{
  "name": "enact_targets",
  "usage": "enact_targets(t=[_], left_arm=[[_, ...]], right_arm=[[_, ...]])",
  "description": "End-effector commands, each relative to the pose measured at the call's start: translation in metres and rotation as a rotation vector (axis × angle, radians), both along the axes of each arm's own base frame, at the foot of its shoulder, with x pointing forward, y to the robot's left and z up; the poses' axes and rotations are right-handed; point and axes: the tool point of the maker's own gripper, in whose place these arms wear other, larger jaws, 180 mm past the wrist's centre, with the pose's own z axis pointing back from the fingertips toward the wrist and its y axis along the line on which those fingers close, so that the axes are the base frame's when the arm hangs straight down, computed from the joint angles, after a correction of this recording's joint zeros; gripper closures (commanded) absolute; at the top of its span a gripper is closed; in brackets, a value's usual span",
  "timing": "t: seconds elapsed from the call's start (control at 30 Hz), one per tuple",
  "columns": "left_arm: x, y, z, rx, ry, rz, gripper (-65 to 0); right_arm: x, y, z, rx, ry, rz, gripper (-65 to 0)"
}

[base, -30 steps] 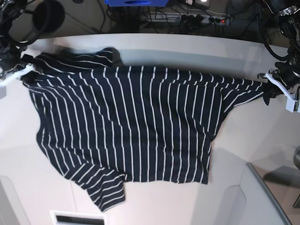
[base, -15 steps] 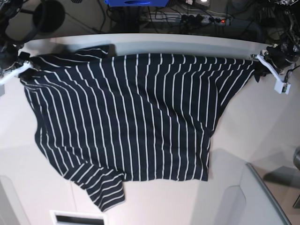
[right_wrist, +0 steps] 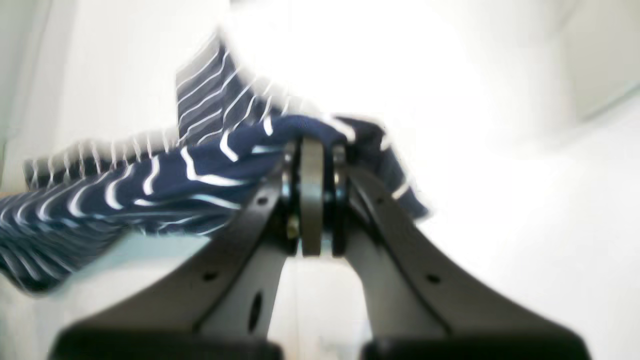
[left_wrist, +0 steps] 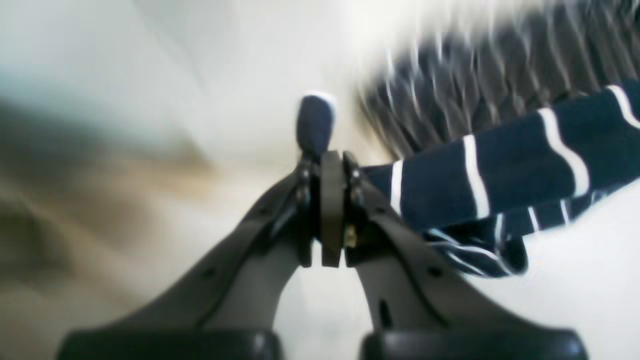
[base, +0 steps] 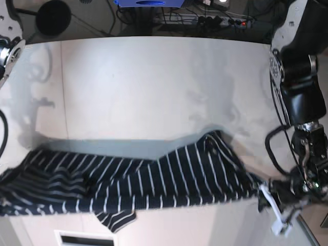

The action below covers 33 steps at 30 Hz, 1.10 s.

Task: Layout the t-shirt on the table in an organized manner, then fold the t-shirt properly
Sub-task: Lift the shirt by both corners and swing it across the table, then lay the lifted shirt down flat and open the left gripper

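Dark floor (base: 97, 23) beyond the far edge, cluttered with black cables (base: 154, 20). Power strip (base: 225, 21) at top right of centre, several red lights showing. Blue box (base: 148, 2) at top edge, cut off by frame. Round black object (base: 54, 16) top left, cannot tell what. Small white slotted panel (base: 84, 239) at the bottom edge. Lighting bright, even, soft shadows. Wrist views too blurred for background detail.

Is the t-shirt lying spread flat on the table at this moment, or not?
Not flat: the t-shirt hangs bunched as a narrow band, stretched between left gripper and right gripper.
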Motion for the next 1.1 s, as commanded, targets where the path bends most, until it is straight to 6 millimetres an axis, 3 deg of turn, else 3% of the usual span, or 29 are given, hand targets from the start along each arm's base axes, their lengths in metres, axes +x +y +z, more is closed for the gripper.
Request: enact_targets(t=[0.0,0.07,0.1,0.13,0.17,0.23,0.4,0.47,0.57,0.63,0.77,0.93,1.07], left_arm=[[0.002,0.035,0.051,0.077,-0.097,0.088,0.0],[-0.006,0.046,0.109,0.119,-0.214,0.142,0.0],[-0.012,0.049,0.125,0.140,-0.244,0.159,0.0],[-0.016,0.049,0.124,0.150,-0.233,0.164,0.0],[-0.020,0.049,0.114,0.158,-0.209,0.162,0.0],[-0.034,0.054,0.065,0.163,-0.114,0.154,0.0],[-0.064,0.033,-0.047,0.101,0.058,0.065,0.0],[-0.087,0.028,-0.085,0.067,0.128,0.063,0.0],[-0.133,0.017,-0.141,0.037,0.222,0.030,0.0],[-0.150,0.009,-0.167,0.017,0.267,0.006,0.0],[-0.179,0.009,-0.204,-0.021,0.360,0.018,0.0],[-0.192,0.010,-0.211,-0.018,0.384,0.018,0.0],[-0.191,0.010,-0.210,-0.016,0.383,0.017,0.0]], right_arm=[[-0.006,-0.017,0.057,-0.088,-0.152,-0.053,-0.2],[-0.031,-0.019,0.104,-0.171,-0.267,-0.095,-0.2],[-0.041,-0.023,0.111,-0.185,-0.282,-0.118,-0.2],[-0.045,-0.026,0.106,-0.183,-0.267,-0.125,-0.2],[-0.048,-0.025,0.090,-0.181,-0.223,-0.119,-0.2],[-0.046,-0.016,0.045,-0.153,-0.127,-0.082,-0.2],[-0.042,0.000,-0.069,-0.012,0.041,-0.041,0.0],[-0.058,0.007,-0.121,0.057,0.155,-0.048,0.0],[-0.098,0.018,-0.193,0.166,0.293,-0.091,0.0],[-0.114,0.022,-0.222,0.199,0.336,-0.112,0.0],[-0.131,0.019,-0.258,0.239,0.411,-0.143,0.0],[-0.143,0.017,-0.262,0.223,0.440,-0.138,0.0],[-0.148,0.017,-0.259,0.206,0.443,-0.129,0.0]])
